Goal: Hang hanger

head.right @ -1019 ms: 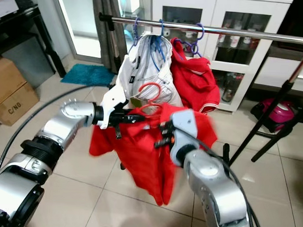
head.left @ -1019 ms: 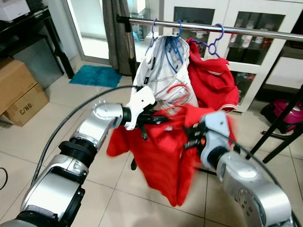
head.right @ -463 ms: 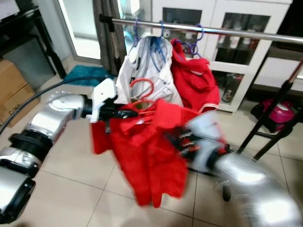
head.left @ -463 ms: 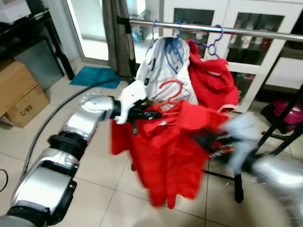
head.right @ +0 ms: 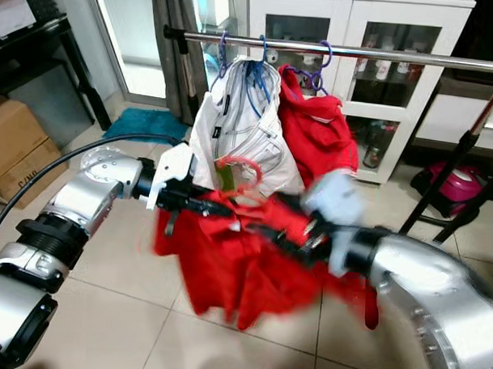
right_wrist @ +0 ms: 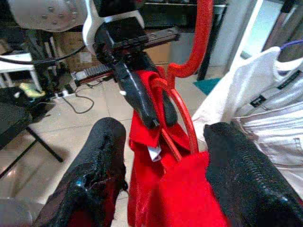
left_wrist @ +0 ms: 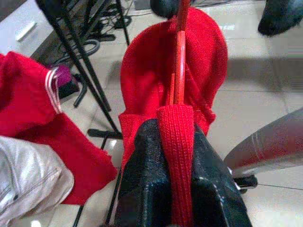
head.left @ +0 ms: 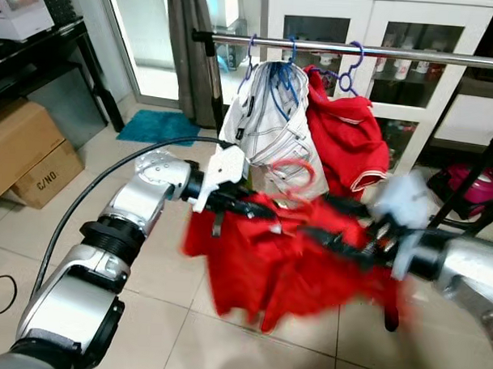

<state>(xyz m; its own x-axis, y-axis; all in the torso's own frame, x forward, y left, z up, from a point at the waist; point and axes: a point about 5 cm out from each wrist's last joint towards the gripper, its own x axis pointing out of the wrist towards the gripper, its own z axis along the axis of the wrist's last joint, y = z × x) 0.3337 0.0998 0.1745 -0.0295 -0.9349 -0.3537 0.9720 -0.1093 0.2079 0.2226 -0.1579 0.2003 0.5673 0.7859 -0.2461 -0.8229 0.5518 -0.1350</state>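
While blurred in eye views: left tool (left_wrist: 175, 142) pinching red shirt (head.left: 284, 259) collar with red hanger (right_wrist: 189, 71), below rail (head.left: 356, 49), beside white shirt (head.left: 273, 129). Right tool (right_wrist: 165, 165) spread, fingers (right_wrist: 94, 175) either side of shirt, near hanger.

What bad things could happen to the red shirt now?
1. The left gripper pinches only a fold of the red shirt by the red hanger, so the shirt might slip off.
2. The right gripper's fingers stand open around the shirt, gripping nothing; it may not help if the shirt drops.
3. The hanger's hook is well below the rail, near the white shirt; it could snag there.
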